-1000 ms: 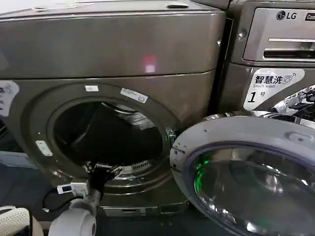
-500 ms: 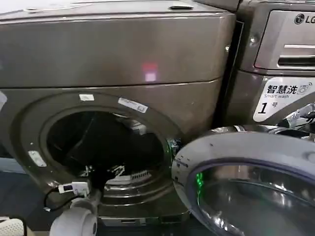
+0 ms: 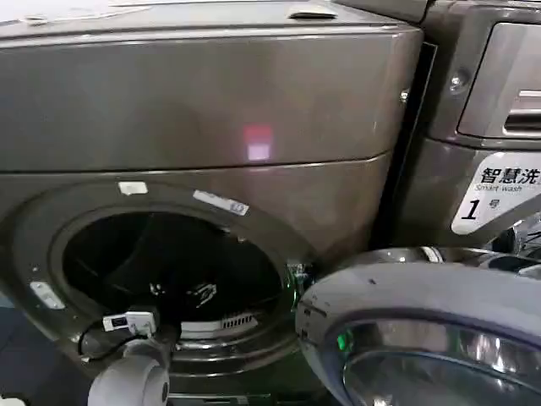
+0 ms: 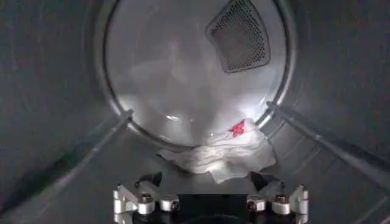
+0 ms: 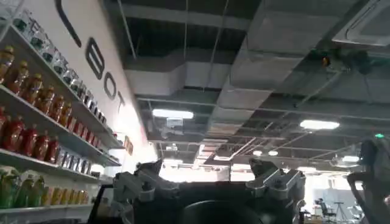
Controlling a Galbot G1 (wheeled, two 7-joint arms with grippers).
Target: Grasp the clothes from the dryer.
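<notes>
The dryer [image 3: 254,93] is a bronze-grey front-loader. Its round porthole [image 3: 169,262] stands open, and the grey-rimmed glass door [image 3: 423,338] is swung out at the lower right. My left arm [image 3: 131,381] reaches through the porthole into the dark drum. Inside, the clothes [image 4: 222,155], a crumpled white bundle with a red mark, lie on the drum floor against the back wall. My left gripper [image 4: 206,181] is open just short of the bundle, not touching it. My right gripper [image 5: 207,170] is open and holds nothing, pointing up at a ceiling.
A second machine [image 3: 490,118] with a white "1" sticker [image 3: 499,199] stands right beside the dryer. Ribs [image 4: 317,137] run along the drum wall, and a mesh vent [image 4: 239,35] sits in the back wall. Shelves of bottles [image 5: 36,122] show beside the right gripper.
The head view has drawn closer to the dryer, so the porthole sits lower and further left and the second machine further right. My left arm remains inside the porthole.
</notes>
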